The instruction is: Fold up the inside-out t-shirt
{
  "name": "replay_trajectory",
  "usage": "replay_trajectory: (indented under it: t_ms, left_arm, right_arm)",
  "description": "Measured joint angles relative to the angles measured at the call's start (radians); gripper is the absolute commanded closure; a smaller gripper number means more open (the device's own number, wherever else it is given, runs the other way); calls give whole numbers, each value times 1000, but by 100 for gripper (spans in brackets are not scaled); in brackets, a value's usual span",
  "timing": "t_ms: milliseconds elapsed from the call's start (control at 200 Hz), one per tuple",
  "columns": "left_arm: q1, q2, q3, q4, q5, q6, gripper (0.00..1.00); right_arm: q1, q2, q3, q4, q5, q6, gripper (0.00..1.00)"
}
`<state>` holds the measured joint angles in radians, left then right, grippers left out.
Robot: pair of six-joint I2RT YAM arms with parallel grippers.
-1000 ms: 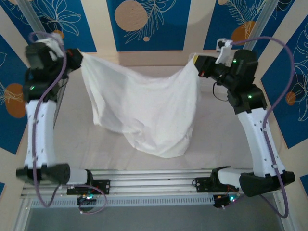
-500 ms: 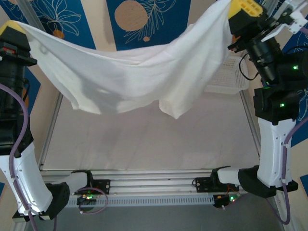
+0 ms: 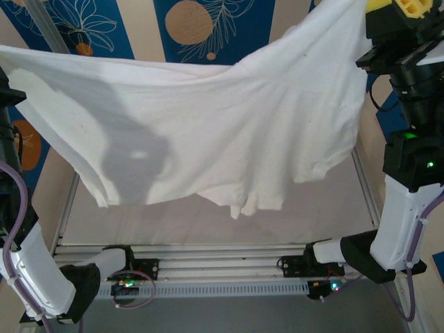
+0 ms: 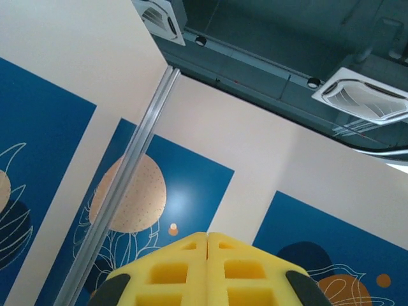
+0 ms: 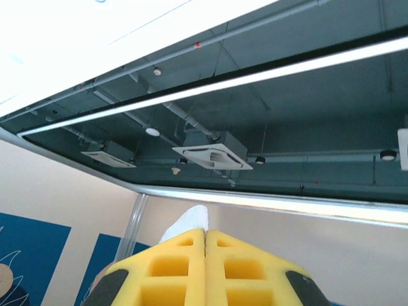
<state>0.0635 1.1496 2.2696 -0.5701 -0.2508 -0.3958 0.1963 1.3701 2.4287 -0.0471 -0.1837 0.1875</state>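
**Item:** t-shirt [image 3: 222, 132], white, one piece.

**Position:** held in the air between the two arms, spread wide from the left edge to the far right corner. All of it hangs above the tabletop [image 3: 208, 222], touching nothing below.

**Change:** a second ago it hung low as a narrow sack, its bottom bunched on the tabletop. Half a second ago it was lifted. Now it is higher and stretched much broader, its lower edge hanging free.

**Reading:** this looks like the spreading step before laying the cloth flat. No fold has been made yet.

**Right end effector** [image 5: 204, 268]**:** yellow pads pressed together, with a white tip of cloth poking out between them; clamped on the t-shirt.

**Left end effector** [image 4: 207, 268]**:** yellow pads together. No cloth shows at them in the wrist view, but the taut left corner suggests a grip on the t-shirt.

**Material:** thin, soft, limp fabric, sagging along the top edge with slack folds. The lower edge is uneven and hangs in a point near the middle. A grey patch left of centre may be print or shadow; I cannot tell which.
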Motion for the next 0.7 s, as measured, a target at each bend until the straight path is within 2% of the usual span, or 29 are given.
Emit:
replay_trajectory:
  t_ms: [110, 255, 430, 555, 700]
  left_arm:
    - [0, 30, 7, 0, 51, 3, 100]
    - [0, 102, -20, -35, 168, -27, 100]
    - [0, 170, -217, -84, 345, -97, 100]
    - [0, 220, -382, -135, 424, -115, 100]
    - [0, 241, -402, -198, 472, -119, 100]
  right_arm:
    - [0, 28, 57, -19, 0, -15, 100]
    - [0, 39, 21, -74, 12, -35, 100]
    - [-34, 45, -126, -188, 53, -40, 100]
    - [-65, 83, -227, -283, 66, -35, 100]
    - [-86, 128, -244, -370, 74, -10, 100]
